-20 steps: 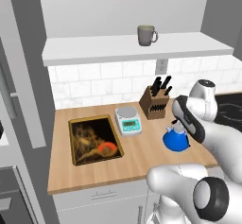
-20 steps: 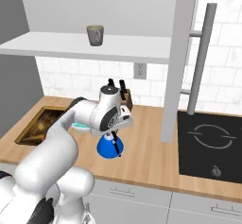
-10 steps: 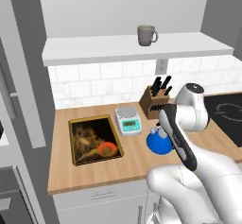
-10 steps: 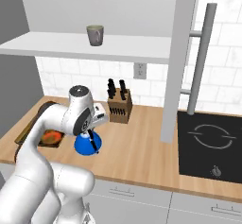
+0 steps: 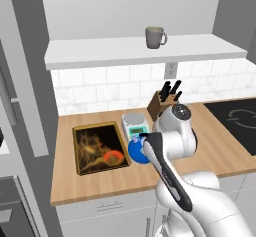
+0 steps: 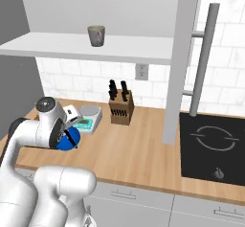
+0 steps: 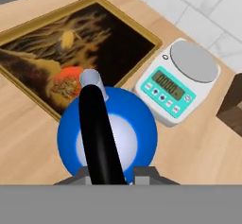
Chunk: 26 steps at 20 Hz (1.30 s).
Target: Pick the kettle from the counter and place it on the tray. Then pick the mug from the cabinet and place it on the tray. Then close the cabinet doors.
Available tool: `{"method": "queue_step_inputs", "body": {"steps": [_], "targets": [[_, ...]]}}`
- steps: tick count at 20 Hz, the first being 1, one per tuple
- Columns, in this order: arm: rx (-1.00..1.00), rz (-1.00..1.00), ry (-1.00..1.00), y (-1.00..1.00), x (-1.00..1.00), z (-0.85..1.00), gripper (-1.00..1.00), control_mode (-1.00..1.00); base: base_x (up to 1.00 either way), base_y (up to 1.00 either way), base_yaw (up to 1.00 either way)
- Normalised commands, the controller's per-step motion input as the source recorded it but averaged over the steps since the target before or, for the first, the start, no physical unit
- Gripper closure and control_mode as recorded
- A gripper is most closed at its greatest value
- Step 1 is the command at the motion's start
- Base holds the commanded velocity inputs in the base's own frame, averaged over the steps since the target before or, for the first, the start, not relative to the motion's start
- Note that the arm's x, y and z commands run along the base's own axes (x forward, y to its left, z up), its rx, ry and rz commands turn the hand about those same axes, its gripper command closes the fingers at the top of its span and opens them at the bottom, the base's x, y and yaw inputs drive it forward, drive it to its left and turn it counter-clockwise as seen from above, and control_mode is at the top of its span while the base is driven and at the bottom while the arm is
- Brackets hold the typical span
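Note:
My gripper (image 7: 108, 173) is shut on the black arched handle of the blue kettle (image 7: 106, 138), seen from above with its spout toward the tray (image 7: 47, 53). From the left base view the kettle (image 5: 137, 151) hangs at the right edge of the dark swirl-patterned tray (image 5: 95, 146), in front of the scale, over the wooden counter (image 5: 215, 153). In the right base view the kettle (image 6: 69, 139) peeks out beside the hand. The grey-beige mug (image 5: 156, 37) stands on the cabinet shelf (image 5: 125, 56) with the doors open.
A white scale (image 7: 182, 83) sits right of the tray, and a knife block (image 5: 162, 103) stands behind it by the tiled wall. The black stovetop (image 6: 210, 144) lies at the right. An open cabinet door (image 6: 184, 53) with a steel bar handle hangs above the counter.
The arm has swung left across the counter carrying the kettle, from in front of the knife block to the tray's right edge. The mug has stayed put.

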Motion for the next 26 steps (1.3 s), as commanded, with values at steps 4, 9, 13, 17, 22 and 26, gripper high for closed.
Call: {"method": "queue_step_inputs", "body": {"steps": [4,9,13,17,22,26], "targets": [[0.00,0.01,-0.03,0.87,0.32,0.16,1.00,-1.00,0.00,0.00,0.00],[0.00,0.00,-0.10,0.68,0.51,0.14,1.00,-1.00,0.00,0.00,0.00],[0.00,0.00,-0.01,0.43,0.67,0.07,1.00,-1.00,0.00,0.00,0.00],[0.00,0.01,0.00,0.45,0.73,0.02,1.00,-1.00,0.00,0.00,0.00],[0.00,0.04,0.08,0.36,0.65,0.02,1.00,-1.00,0.00,0.00,0.00],[0.00,0.04,0.09,0.46,0.39,-0.04,1.00,-1.00,0.00,0.00,0.00]]}}
